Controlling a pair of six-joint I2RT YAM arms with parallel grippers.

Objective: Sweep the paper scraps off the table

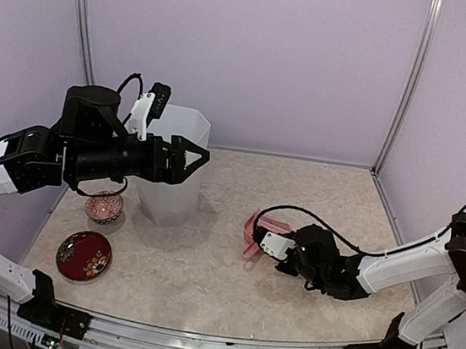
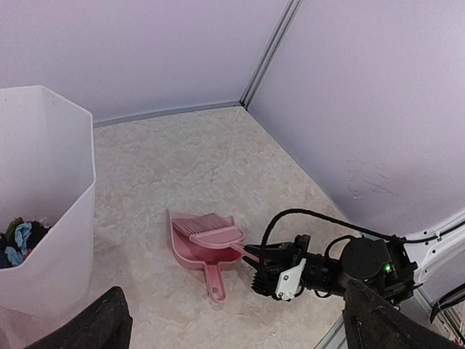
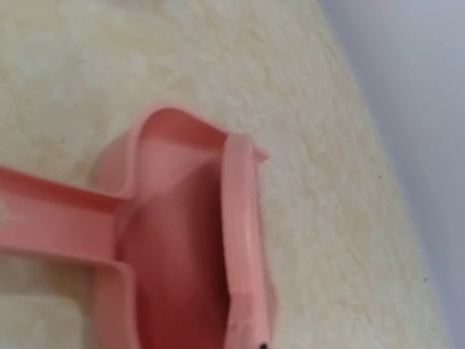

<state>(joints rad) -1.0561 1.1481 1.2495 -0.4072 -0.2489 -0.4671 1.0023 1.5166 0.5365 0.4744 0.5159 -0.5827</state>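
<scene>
Several paper scraps (image 2: 18,240) in black, teal and magenta lie heaped inside the white bin (image 2: 51,167); I see none on the beige table (image 1: 203,277). A pink dustpan (image 2: 190,252) rests flat on the table with the pink brush (image 2: 216,233) lying across it. My right gripper (image 2: 257,265) sits low just right of the pan, its jaws around the end of the brush handle. In the right wrist view the brush (image 3: 240,218) runs down over the dustpan (image 3: 171,240). My left gripper (image 1: 200,155) hangs open and empty in front of the bin (image 1: 173,176).
A red patterned plate (image 1: 84,255) and a small red patterned bowl (image 1: 105,206) stand at the left, near the bin. Lilac walls close in the table at the back and both sides. A metal frame runs along the near edge.
</scene>
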